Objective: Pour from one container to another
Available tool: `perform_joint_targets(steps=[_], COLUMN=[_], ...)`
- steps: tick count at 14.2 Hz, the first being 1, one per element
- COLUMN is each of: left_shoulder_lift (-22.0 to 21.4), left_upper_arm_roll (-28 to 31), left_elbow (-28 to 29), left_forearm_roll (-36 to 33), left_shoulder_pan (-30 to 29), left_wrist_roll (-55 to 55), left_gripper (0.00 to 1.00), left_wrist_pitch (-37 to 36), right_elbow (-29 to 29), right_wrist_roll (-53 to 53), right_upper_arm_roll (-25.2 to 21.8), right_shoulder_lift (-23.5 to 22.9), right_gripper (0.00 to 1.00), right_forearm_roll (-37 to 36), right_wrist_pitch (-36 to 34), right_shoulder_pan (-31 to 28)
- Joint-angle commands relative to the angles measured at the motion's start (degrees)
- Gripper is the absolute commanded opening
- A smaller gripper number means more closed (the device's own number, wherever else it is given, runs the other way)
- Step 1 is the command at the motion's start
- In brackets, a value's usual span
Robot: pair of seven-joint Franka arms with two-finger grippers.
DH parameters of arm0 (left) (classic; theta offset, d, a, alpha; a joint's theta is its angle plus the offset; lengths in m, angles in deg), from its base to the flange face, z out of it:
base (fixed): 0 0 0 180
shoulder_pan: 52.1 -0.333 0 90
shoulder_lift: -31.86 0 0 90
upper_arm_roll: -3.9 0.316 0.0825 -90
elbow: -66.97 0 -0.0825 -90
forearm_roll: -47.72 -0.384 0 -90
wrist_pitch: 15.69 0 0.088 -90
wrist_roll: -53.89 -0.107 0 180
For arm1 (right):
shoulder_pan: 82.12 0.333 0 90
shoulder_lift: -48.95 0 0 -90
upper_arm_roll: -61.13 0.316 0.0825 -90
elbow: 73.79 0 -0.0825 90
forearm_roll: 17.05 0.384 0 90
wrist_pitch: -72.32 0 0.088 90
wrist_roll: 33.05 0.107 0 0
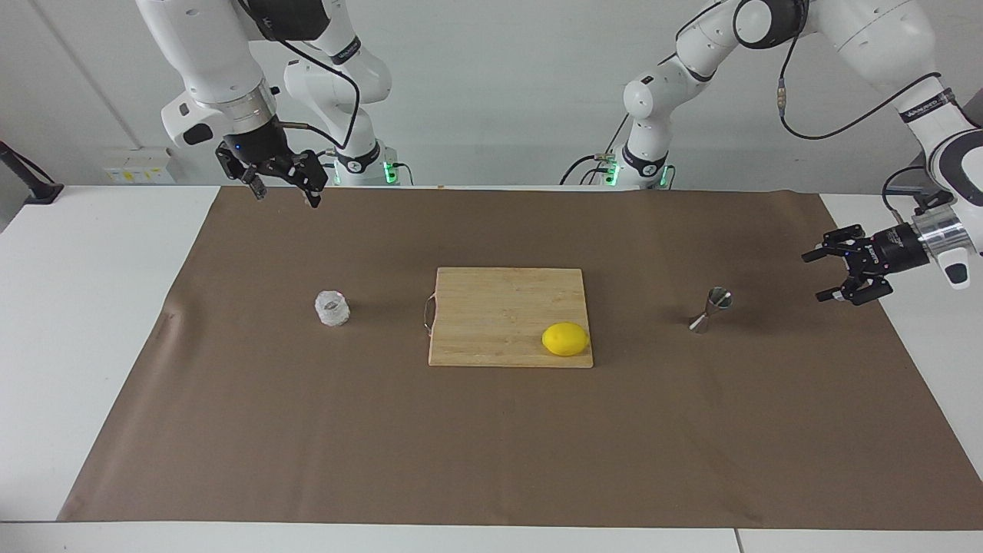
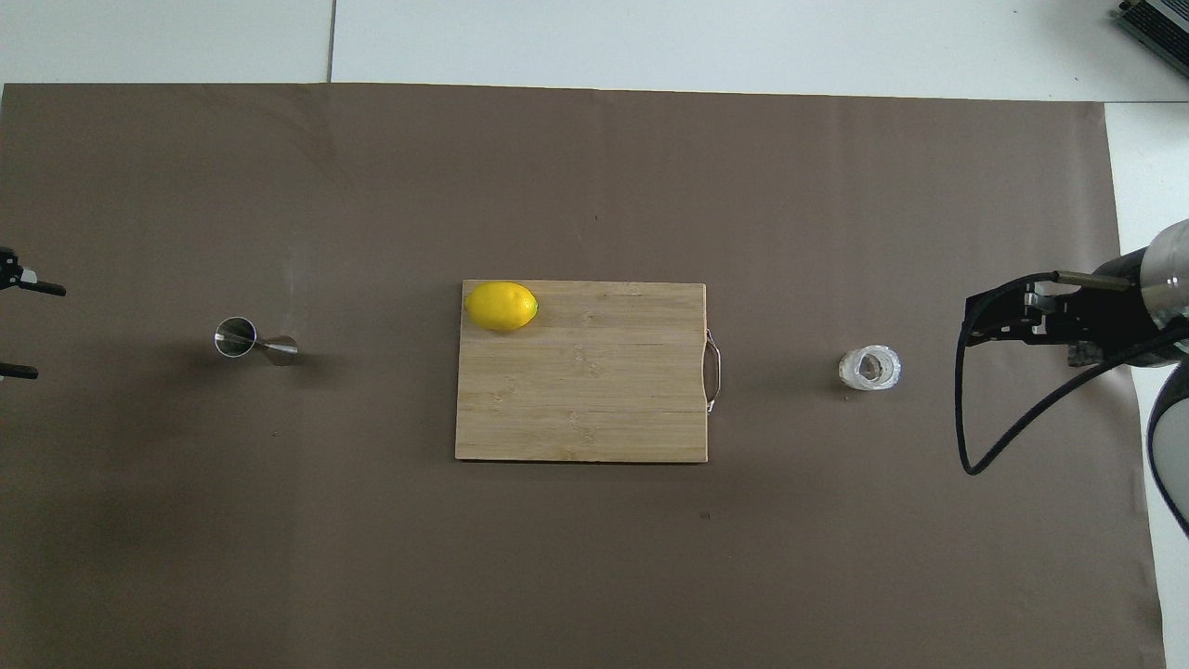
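The small knobbly glass cup [image 1: 332, 309] [image 2: 870, 368] stands on the brown mat toward the right arm's end. The steel hourglass jigger [image 1: 713, 309] [image 2: 251, 341] stands on the mat toward the left arm's end. My left gripper [image 1: 814, 275] [image 2: 37, 332] is open and hangs low over the mat's end, turned sideways with its fingertips pointing at the jigger, a clear gap away from it. My right gripper [image 1: 282, 188] [image 2: 975, 322] waits open and empty, high over the mat at its own end, well apart from the cup.
A wooden cutting board [image 1: 499, 303] [image 2: 594, 400] with a metal handle lies mid-mat between the two containers. A yellow lemon [image 1: 565, 339] [image 2: 502, 306] sits on the board's corner farther from the robots. The right arm's black cable [image 2: 966, 437] loops down.
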Motion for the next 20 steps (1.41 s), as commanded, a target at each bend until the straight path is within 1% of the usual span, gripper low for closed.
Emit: perform_joint_targets(steps=[1, 3, 5, 9, 11, 13, 15, 20], left_shoulder_lift=[-0.9, -0.6, 0.2, 4.9, 6.5, 7.1, 7.8, 8.4], left_upper_arm_roll=[-0.6, -0.6, -0.7, -1.2, -1.4, -1.5, -2.0, -2.0], left_elbow=[2.5, 3.0, 3.6, 4.4, 4.6, 5.1, 5.6, 6.3], left_forearm_roll=[1.4, 1.5, 3.1, 8.3, 10.8, 14.0, 15.6, 16.7], left_shoulder_pan=[-1.0, -1.0, -0.4, 1.3, 2.6, 3.1, 4.2, 5.0], left_wrist_roll=[3.1, 2.9, 3.0, 3.0, 3.1, 3.1, 3.1, 3.6], left_gripper=[1.00, 1.00, 1.00, 1.00, 1.00, 1.00, 1.00, 1.00], left_wrist_pitch=[0.7, 1.3, 2.4, 7.4, 9.2, 9.4, 9.4, 8.6], right_elbow=[-0.2, -0.2, -0.2, -0.2, -0.2, -0.2, -0.2, -0.2], right_wrist_roll=[-1.2, -1.2, -1.2, -1.2, -1.2, -1.2, -1.2, -1.2], right_upper_arm_roll=[0.2, 0.2, 0.2, 0.2, 0.2, 0.2, 0.2, 0.2], right_shoulder_lift=[0.4, 0.4, 0.4, 0.3, 0.3, 0.4, 0.3, 0.4], right_gripper=[1.00, 1.00, 1.00, 1.00, 1.00, 1.00, 1.00, 1.00], right_forearm_roll=[1.1, 1.1, 1.1, 1.1, 1.1, 1.1, 1.1, 1.1], right_wrist_pitch=[-1.0, -1.0, -1.0, -1.0, -1.0, -1.0, -1.0, -1.0], right_shoulder_pan=[-0.9, -0.9, -0.9, -0.9, -0.9, -0.9, -0.9, -0.9])
